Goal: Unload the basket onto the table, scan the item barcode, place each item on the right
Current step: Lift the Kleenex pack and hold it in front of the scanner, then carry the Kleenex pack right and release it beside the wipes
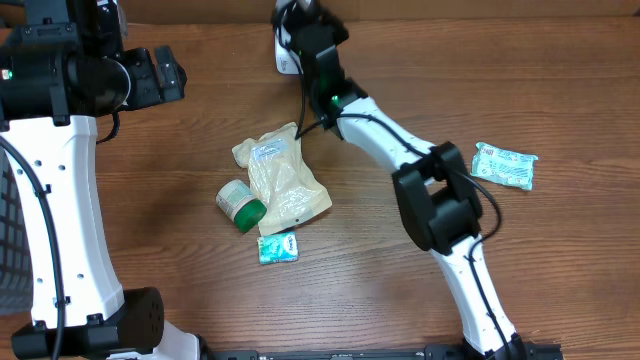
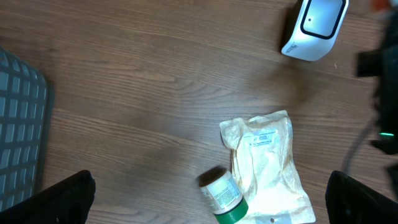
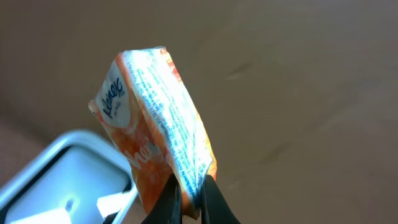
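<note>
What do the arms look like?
Both the left arm and right arm have white link shells, black joint housings and thin black cables alongside. A green light glows near the right wrist. The left fingers are black.

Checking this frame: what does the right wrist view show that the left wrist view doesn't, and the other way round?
Only the right wrist view: an orange tissue pack, pinched at its lower end by the right end effector.

Only the left wrist view: a beige pouch lying flat, a green-capped bottle on its side beside it, and a grey gridded basket at the left edge.

Both: the white scanner, at the top right in the left wrist view, and the wooden table.
</note>
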Controlling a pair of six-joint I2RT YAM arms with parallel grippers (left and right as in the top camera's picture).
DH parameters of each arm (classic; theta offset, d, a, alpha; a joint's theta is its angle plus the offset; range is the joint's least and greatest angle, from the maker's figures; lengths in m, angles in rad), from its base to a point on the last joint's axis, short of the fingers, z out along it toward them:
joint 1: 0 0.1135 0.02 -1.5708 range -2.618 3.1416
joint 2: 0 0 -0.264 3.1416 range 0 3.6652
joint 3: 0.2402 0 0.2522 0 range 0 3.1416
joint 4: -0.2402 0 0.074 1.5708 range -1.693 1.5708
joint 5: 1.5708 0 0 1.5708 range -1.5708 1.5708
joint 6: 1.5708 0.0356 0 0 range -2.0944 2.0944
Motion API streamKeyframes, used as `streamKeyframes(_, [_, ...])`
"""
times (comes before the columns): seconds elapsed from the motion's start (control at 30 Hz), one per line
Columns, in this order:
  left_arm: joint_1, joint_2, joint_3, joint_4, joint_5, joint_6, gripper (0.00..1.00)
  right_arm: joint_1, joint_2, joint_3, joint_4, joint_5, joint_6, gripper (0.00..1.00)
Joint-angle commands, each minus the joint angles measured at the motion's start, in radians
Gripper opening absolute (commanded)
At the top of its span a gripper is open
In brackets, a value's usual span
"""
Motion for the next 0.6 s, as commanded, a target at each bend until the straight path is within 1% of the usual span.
streamKeyframes(0.0, [-0.002, 0.003, 0.009, 0.004, -0.01, -0.011, 1.0, 0.004, 0.076, 0.009, 0.024, -0.058, -0.261, 0.04])
streamKeyframes(0.17, [-0.002, 0.003, 0.009, 0.004, -0.01, -0.011, 1.0, 0.004, 0.102, 0.009, 0.037, -0.047, -0.264, 0.04])
streamKeyframes(0.3, [-0.002, 0.003, 0.009, 0.004, -0.01, -0.011, 1.0, 0.004, 0.102, 0.01, 0.089, -0.02, -0.277, 0.04])
streamKeyframes(0.43, [-0.002, 0.003, 0.009, 0.004, -0.01, -0.011, 1.0, 0.013, 0.102, 0.01, 0.103, -0.023, -0.282, 0.04])
streamKeyframes(0.57, [-0.002, 0.003, 0.009, 0.004, -0.01, -0.011, 1.0, 0.023, 0.1, 0.01, 0.103, -0.025, -0.225, 0.04])
